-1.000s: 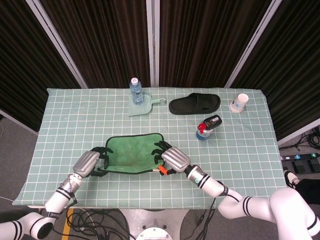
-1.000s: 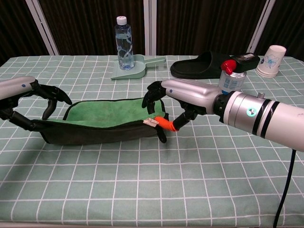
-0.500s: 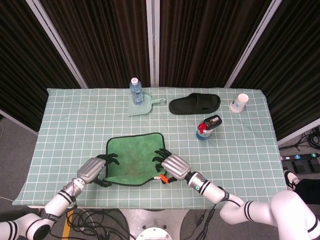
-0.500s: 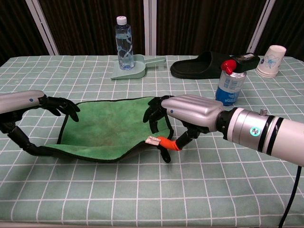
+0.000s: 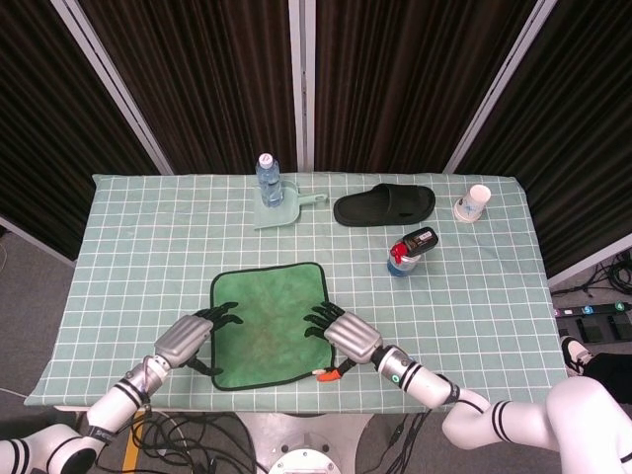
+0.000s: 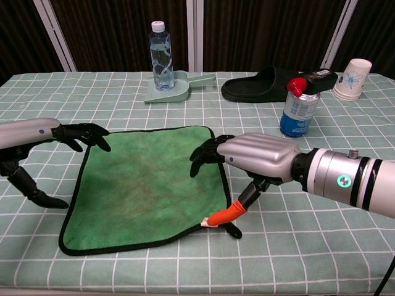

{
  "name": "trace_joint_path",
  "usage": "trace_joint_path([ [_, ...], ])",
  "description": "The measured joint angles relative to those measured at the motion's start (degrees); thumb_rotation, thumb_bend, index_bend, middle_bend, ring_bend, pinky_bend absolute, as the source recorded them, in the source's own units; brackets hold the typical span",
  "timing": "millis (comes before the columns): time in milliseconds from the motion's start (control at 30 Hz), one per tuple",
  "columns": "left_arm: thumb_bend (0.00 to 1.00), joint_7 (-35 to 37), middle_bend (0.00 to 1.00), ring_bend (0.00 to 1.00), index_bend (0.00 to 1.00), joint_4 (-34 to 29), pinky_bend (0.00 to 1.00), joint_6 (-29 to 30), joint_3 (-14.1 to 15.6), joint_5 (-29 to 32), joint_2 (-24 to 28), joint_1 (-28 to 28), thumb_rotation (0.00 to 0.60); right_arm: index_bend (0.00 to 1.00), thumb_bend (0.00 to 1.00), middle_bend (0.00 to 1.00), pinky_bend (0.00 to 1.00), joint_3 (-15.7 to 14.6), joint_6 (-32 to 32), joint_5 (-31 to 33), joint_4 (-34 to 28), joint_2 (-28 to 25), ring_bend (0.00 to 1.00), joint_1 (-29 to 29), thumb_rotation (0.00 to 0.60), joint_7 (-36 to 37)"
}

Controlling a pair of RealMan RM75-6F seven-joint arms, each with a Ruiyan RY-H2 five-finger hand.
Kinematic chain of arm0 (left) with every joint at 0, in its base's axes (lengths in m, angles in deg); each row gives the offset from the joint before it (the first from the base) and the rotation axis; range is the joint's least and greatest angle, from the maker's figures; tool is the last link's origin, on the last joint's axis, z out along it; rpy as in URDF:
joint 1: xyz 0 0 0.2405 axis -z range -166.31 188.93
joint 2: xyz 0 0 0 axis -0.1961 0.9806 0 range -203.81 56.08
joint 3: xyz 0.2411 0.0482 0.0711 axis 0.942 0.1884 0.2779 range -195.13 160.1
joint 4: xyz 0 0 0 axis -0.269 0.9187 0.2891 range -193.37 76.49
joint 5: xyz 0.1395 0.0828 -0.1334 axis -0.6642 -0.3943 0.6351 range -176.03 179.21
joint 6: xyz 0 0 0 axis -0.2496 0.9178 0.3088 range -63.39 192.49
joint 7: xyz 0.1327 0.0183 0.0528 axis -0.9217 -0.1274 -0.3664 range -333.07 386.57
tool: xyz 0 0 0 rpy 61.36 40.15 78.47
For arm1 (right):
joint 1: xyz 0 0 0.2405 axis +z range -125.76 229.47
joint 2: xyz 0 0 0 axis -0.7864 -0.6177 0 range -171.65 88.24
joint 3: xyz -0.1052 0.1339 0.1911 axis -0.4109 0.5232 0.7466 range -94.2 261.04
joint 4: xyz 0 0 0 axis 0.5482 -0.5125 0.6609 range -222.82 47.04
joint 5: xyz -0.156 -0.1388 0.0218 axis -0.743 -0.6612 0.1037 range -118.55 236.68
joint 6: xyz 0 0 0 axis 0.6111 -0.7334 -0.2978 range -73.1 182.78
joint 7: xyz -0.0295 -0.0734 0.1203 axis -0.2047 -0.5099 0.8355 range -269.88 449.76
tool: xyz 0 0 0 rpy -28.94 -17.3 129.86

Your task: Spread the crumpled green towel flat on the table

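The green towel (image 5: 267,321) (image 6: 145,185) with a black border lies spread flat on the checked table (image 5: 474,296), near its front edge. My left hand (image 5: 188,339) (image 6: 28,131) hovers at the towel's left edge. Its fingers (image 6: 86,132) reach over the far-left corner and its thumb (image 6: 37,196) stays off the cloth. My right hand (image 5: 348,336) (image 6: 259,157) is at the right edge, with fingers spread above the cloth. Its orange-covered thumb lies at the near-right corner. Neither hand visibly grips the towel.
A water bottle (image 5: 267,176) (image 6: 158,52) stands in a green dustpan (image 5: 284,210) (image 6: 185,86) at the back. To the right are a black slipper (image 5: 385,205) (image 6: 259,83), a blue can (image 5: 403,255) (image 6: 299,111) and a paper cup (image 5: 474,202) (image 6: 353,79).
Both hands moved slightly toward the table's front and let the towel settle. The cloth went from a raised, sagging fold to lying flat, and the fingers opened off the edge.
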Motion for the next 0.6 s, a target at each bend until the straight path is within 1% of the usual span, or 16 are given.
trace_joint_path([
  [100, 0.03, -0.04, 0.13, 0.14, 0.25, -0.05, 0.18, 0.70, -0.39, 0.60, -0.13, -0.29, 0.600, 0.15, 0.00, 0.05, 0.00, 0.46, 0.37, 0.41, -1.11, -0.97, 0.00, -0.45, 0.244, -1.23],
  [133, 0.03, -0.11, 0.14, 0.14, 0.26, -0.04, 0.18, 1.11, -0.66, 1.08, -0.21, -0.48, 0.600, 0.15, 0.00, 0.04, 0.00, 0.69, 0.64, 0.58, -1.31, -1.22, 0.00, -0.61, 0.250, -1.63],
  [200, 0.03, -0.26, 0.13, 0.14, 0.26, 0.07, 0.18, 1.99, -1.17, 1.88, -0.38, -0.84, 0.600, 0.15, 0.00, 0.04, 0.00, 1.32, 1.39, 1.16, -1.56, -1.50, 0.00, -1.07, 0.298, -2.61],
  [267, 0.03, -0.30, 0.13, 0.14, 0.25, 0.25, 0.18, 2.76, -1.83, 3.12, -0.54, -1.24, 0.600, 0.15, 0.00, 0.04, 0.00, 1.66, 1.56, 1.69, -1.47, -1.44, 0.00, -1.35, 0.367, -3.57],
  [300, 0.03, -0.23, 0.13, 0.14, 0.25, 0.32, 0.18, 2.97, -2.14, 3.70, -0.57, -1.40, 0.600, 0.15, 0.00, 0.04, 0.00, 1.79, 1.50, 1.97, -1.21, -1.21, 0.00, -1.47, 0.383, -4.30],
  [433, 0.03, 0.44, 0.13, 0.14, 0.26, 0.45, 0.18, 3.88, -3.32, 5.57, -0.28, -2.20, 0.600, 0.15, 0.00, 0.04, 0.00, 2.20, 0.97, 2.82, 0.87, 0.69, 0.00, -1.67, 0.400, -6.32],
  [600, 0.03, 0.76, 0.13, 0.14, 0.26, 0.18, 0.18, 3.85, -3.36, 5.79, 0.10, -2.52, 0.600, 0.15, 0.00, 0.04, 0.00, 3.16, 0.04, 3.55, 4.80, 4.08, 0.00, -1.30, 0.418, -8.25],
])
